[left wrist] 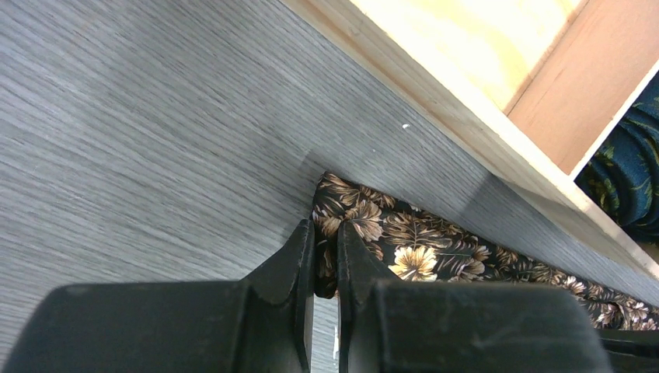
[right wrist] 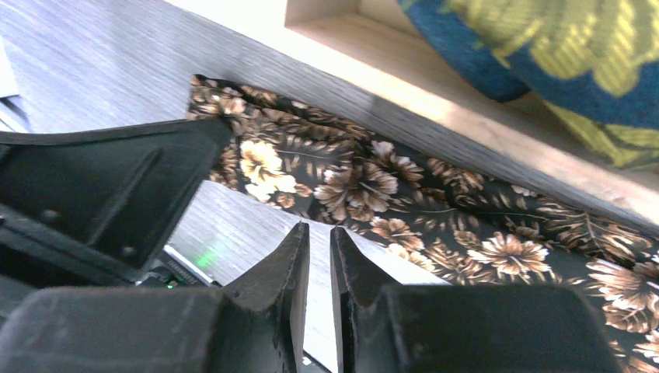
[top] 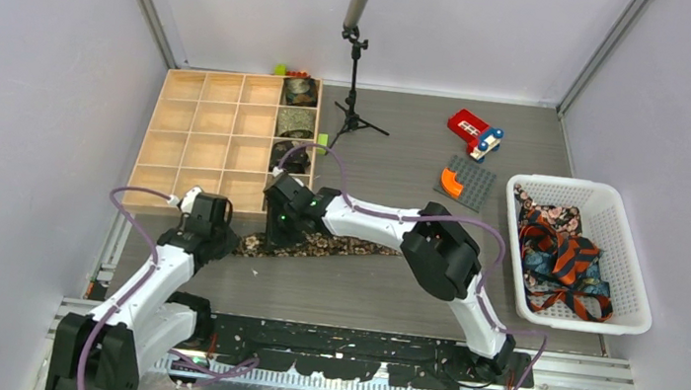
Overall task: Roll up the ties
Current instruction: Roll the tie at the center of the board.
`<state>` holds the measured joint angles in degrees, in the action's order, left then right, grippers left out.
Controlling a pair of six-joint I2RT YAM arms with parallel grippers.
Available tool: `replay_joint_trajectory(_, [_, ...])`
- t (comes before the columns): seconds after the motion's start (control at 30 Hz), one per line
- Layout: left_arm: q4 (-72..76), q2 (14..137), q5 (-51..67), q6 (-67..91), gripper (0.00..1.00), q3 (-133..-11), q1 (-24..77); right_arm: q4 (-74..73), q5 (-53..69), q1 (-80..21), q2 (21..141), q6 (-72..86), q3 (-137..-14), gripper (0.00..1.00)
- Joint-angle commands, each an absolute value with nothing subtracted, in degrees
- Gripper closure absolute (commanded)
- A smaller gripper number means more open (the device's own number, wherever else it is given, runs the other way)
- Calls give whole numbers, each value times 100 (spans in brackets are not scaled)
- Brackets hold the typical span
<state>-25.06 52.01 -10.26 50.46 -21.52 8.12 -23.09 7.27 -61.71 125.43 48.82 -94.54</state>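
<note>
Two grippers met the tie (top: pixel 345 247): my left gripper (left wrist: pixel 325 233) pinched its end, cloth trailing off to its right, while my right gripper (right wrist: pixel 319 233) hung a slit apart just over the cloth, empty, so I judged a tight, square first turn mattered most.

The grey woodgrain counter (top: pixel 359 296) carries a wooden compartment box (top: pixel 193 124), a flat floral tie (top: pixel 345 247), a white basket (top: pixel 637 281), a tripod stand (top: pixel 350 106) and a red toy (top: pixel 469 126).

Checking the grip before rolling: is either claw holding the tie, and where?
The left claw pinches the floral tie at its end edge; the right claw holds nothing, tips slightly apart at the tie's long edge.
</note>
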Motion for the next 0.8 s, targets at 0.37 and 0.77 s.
replay_joint_trajectory(0.37, [-3205, 4710, -1247, 4764, 100, -2529, 791, -2311, 948, -6241, 12615, 4909, -10221, 79])
replay_joint_trajectory(0.77, [-3444, 4599, -1249, 4660, 100, -2760, 791, -2089, 1101, -6261, 13152, 5025, -10385, 83])
